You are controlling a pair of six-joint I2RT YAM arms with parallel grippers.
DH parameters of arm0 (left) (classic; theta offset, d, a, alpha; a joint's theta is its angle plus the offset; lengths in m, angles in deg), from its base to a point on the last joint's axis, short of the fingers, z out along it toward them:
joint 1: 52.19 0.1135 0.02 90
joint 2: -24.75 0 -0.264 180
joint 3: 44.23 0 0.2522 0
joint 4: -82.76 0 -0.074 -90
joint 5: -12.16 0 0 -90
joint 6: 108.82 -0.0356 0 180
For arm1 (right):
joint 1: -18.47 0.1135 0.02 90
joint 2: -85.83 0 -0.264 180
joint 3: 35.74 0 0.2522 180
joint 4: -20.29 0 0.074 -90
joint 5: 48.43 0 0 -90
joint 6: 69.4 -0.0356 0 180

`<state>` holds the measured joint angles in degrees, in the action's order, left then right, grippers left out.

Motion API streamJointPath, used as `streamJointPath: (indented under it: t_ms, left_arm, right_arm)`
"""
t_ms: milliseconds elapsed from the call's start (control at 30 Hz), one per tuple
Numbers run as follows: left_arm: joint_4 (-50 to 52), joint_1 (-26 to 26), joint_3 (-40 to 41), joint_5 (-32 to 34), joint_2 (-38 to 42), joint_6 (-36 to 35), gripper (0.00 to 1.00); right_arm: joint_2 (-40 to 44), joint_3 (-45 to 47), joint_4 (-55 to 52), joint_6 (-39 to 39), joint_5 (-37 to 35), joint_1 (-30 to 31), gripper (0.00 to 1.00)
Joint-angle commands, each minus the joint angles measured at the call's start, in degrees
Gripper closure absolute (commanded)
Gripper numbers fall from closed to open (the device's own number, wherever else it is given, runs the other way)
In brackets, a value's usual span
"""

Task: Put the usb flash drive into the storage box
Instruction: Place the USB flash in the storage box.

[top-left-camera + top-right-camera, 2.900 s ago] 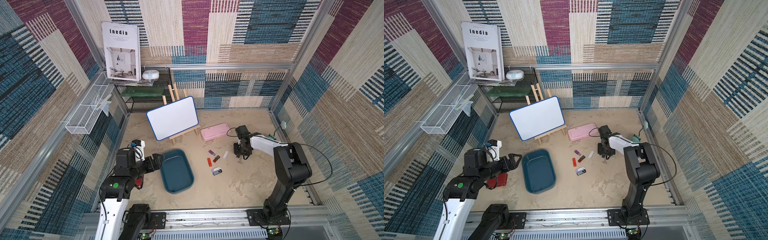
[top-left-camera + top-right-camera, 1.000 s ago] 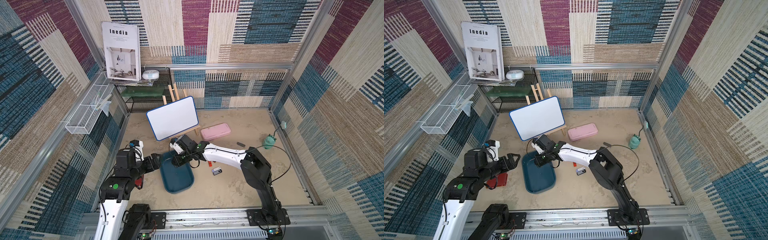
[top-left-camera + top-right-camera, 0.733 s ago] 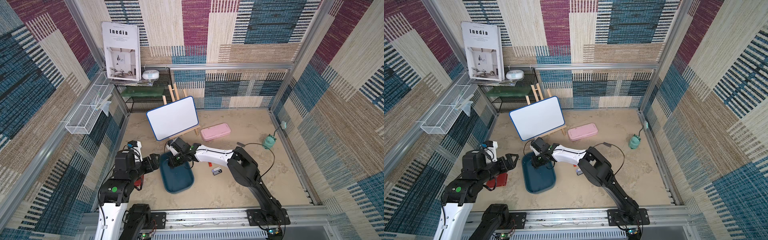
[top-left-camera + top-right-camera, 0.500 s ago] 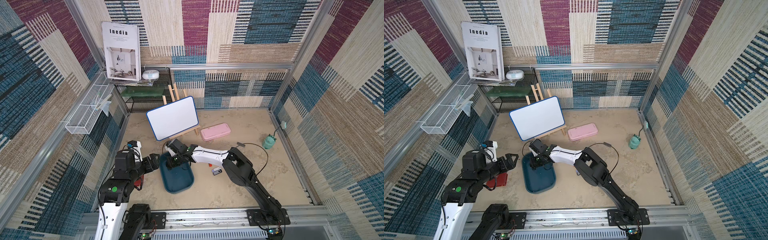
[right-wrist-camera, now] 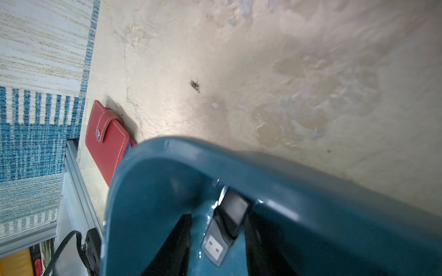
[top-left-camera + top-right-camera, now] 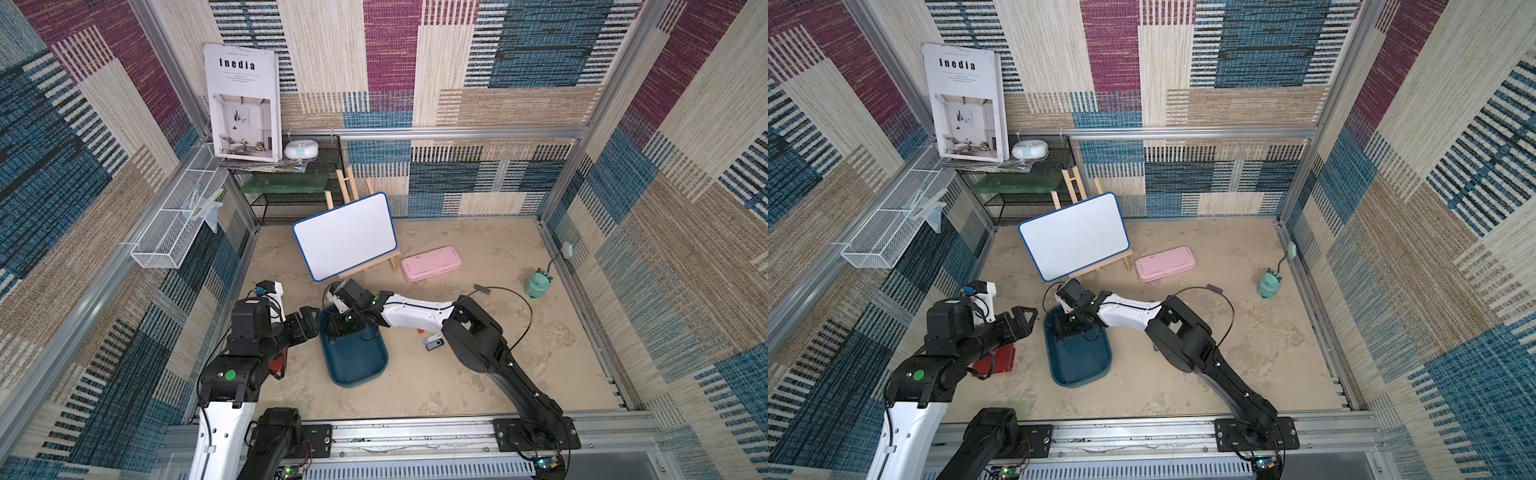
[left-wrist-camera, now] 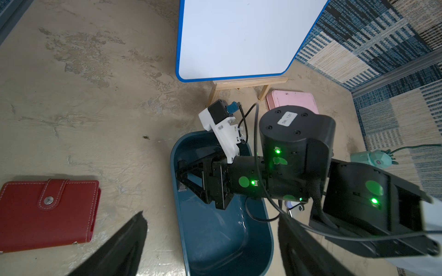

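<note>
Your left claw (image 6: 1029,321) hangs spread wide at 10 o'clock off the storage box (image 6: 357,365), same spot as a second ago. The red wallet (image 7: 47,212) is at 9 o'clock of the box. Your right claw (image 7: 181,175) was working the loose drives at 3 o'clock three seconds back; now it's down inside the box's 12 o'clock end. Its fingers stand apart, and the usb flash drive (image 5: 224,227) lies between them on the box floor, against the wall. Another drive (image 6: 434,341) is on the counter at 3 o'clock.
</note>
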<state>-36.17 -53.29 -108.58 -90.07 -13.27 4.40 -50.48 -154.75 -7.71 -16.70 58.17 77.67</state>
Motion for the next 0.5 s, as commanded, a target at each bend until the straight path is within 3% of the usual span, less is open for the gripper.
streamJointPath:
  t_ms: [0, 300, 367, 467]
  left_arm:
    - [0.85, 0.02, -0.23, 0.37, -0.24, 0.07, 0.1]
    - [0.76, 0.02, -0.3, 1.75, 0.92, 0.16, 0.1]
    - [1.14, -0.01, -0.37, 2.42, 1.52, 0.26, 0.11]
    - [-0.4, 0.02, 2.58, 3.63, 4.22, 1.64, 0.2]
  right_arm:
    - [2.18, 0.74, -0.44, 1.85, -0.16, 0.05, 0.56]
    - [18.66, 10.3, -3.29, 8.92, -10.6, -0.04, 0.52]
    - [24.77, 14.05, -5.44, 10.98, -16.69, -0.31, 0.5]
    - [34.75, 21.37, -7.41, 11.96, -27.32, -0.95, 0.47]
